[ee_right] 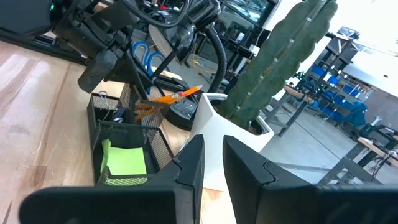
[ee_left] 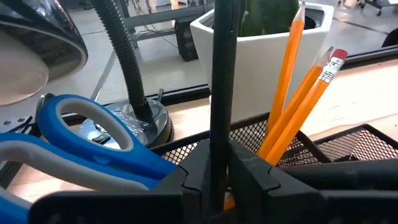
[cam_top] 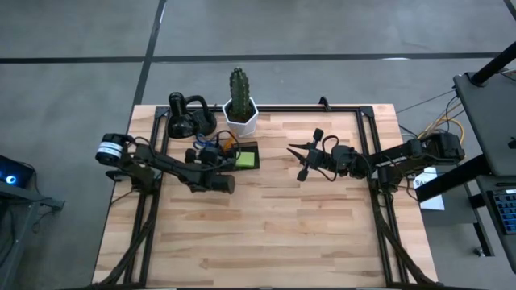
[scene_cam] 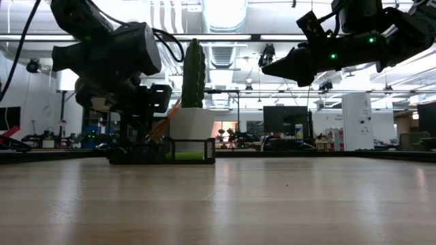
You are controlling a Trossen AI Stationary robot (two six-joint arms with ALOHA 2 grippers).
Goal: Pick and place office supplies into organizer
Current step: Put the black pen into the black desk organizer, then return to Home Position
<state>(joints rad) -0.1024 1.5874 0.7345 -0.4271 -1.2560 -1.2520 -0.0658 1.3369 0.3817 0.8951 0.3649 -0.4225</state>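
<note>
Left claw [ee_left: 217, 180] was found directly over the mesh organizer [cam_top: 242, 155], its two fingers pinching a black pen [ee_left: 222, 93] that stood upright with its lower end between the pads. That grip was slackening. Three orange pencils [ee_left: 298, 106] already leaned in the organizer's compartment just beside the pen, and blue-handled scissors [ee_left: 93, 146] showed close alongside the claw. A lime-green sticky-note pad [ee_right: 124, 158] lay in the organizer's low tray.

Assessment: the step in hand appeared to be seating the pen in the pencil compartment. To do it well, the pen should be kept vertical and clear of the mesh rim, released only once its tip is inside the compartment, and the claw then lifted straight up so the fingers do not catch the leaning pencils.

Left arm reached across the worktop [cam_top: 266, 225] towards the organizer, wrist held nearly level above it. Right claw [cam_top: 300, 155] hung raised well apart from the organizer, on the side away from the left arm, fingers nearly pressed together and holding nothing visible.
</note>
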